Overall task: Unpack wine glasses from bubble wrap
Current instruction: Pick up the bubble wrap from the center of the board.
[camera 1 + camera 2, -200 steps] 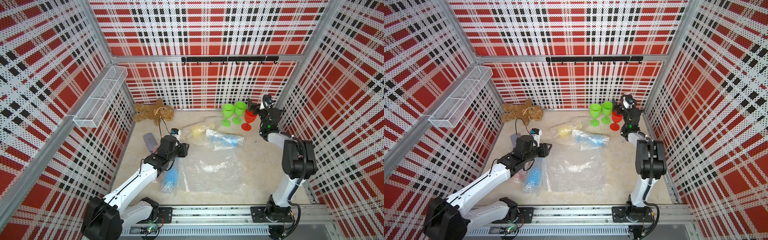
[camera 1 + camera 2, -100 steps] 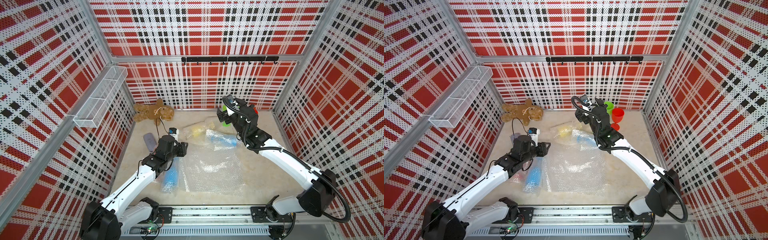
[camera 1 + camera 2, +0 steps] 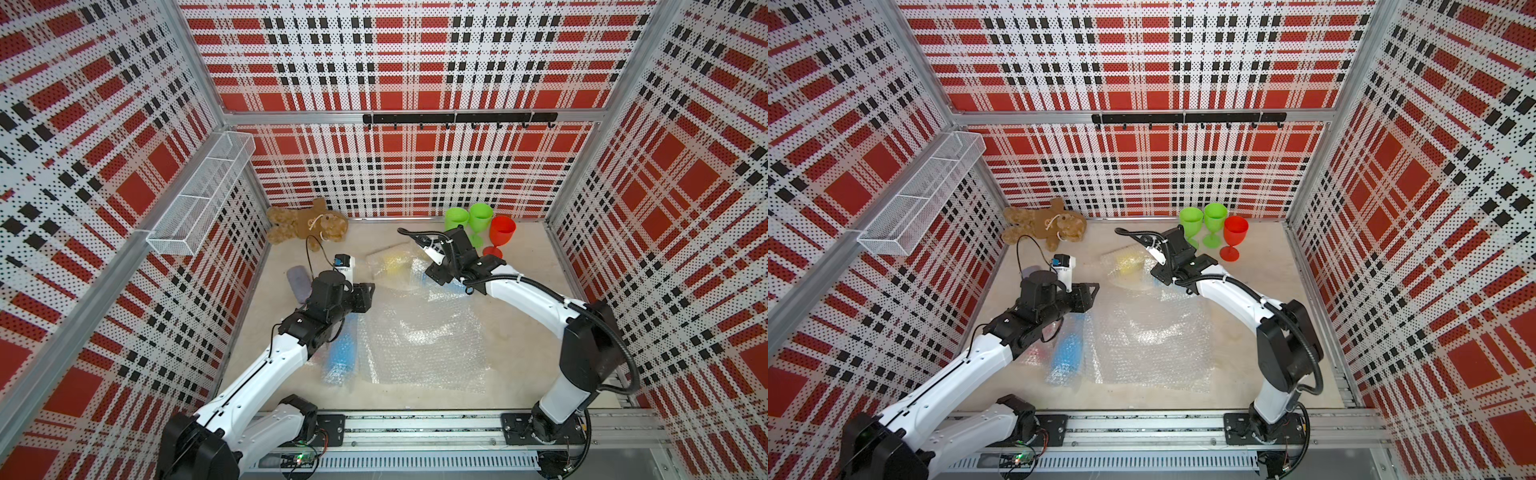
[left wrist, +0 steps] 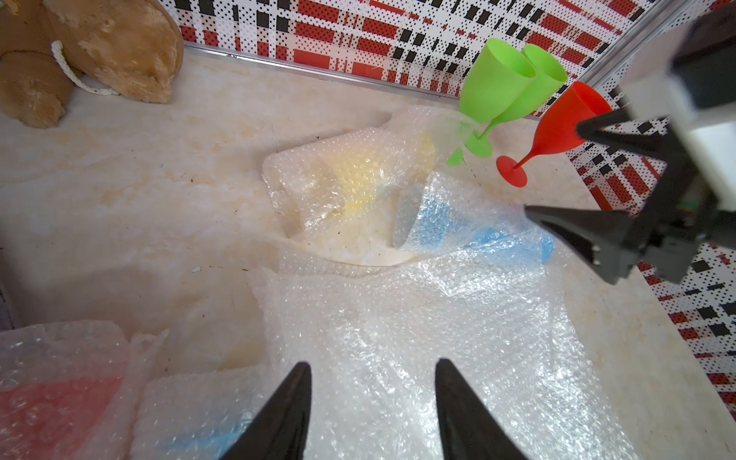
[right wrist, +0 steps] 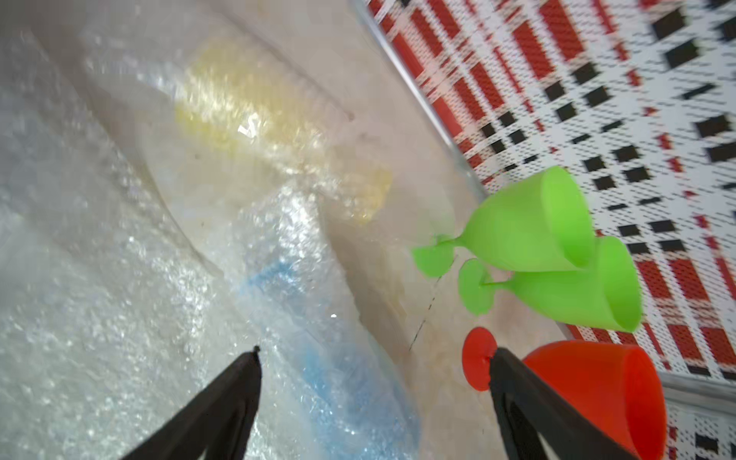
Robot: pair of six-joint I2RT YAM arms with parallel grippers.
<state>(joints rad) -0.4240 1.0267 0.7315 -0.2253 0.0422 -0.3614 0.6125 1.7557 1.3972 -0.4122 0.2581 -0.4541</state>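
Two green wine glasses (image 3: 455, 218) (image 3: 481, 216) and a red one (image 3: 503, 230) stand upright and bare at the back right. A yellow glass (image 4: 358, 175) and a blue glass (image 4: 438, 223) lie rolled in bubble wrap just in front of them. My right gripper (image 5: 374, 350) hangs open over the wrapped blue glass (image 5: 318, 378), holding nothing. My left gripper (image 4: 372, 362) is open and empty above a flat sheet of bubble wrap (image 3: 419, 345). Another wrapped blue glass (image 3: 343, 353) lies under my left arm, and a wrapped red one (image 4: 51, 402) beside it.
A brown teddy bear (image 3: 307, 224) lies in the back left corner, with a grey oblong case (image 3: 297, 280) near the left wall. A white wire basket (image 3: 199, 195) hangs on the left wall and a black hook rail (image 3: 457, 118) on the back wall.
My right arm has swung from the red glass at the back right, leftwards and down over the wrapped blue glass, its jaws slightly narrower. The left arm has barely moved.
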